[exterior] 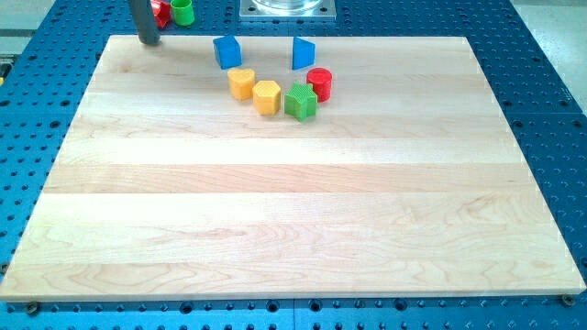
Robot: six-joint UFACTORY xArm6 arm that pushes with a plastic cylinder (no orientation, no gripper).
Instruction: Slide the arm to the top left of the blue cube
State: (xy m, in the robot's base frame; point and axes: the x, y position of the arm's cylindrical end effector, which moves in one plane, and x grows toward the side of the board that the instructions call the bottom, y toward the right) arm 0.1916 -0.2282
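The blue cube (227,51) stands near the view's top, left of centre, on the wooden board (293,229). My rod comes down at the view's top left and my tip (149,41) rests at the board's top edge, well to the left of and slightly above the blue cube, apart from it. A red block (160,12) and a green cylinder (182,11) sit just right of the rod, off the board's top edge.
A blue triangular block (302,53) stands right of the cube. Below lie a yellow heart-like block (241,83), a yellow hexagonal block (266,96), a green star-like block (300,102) and a red cylinder (319,84). A metal base (287,9) sits at top centre.
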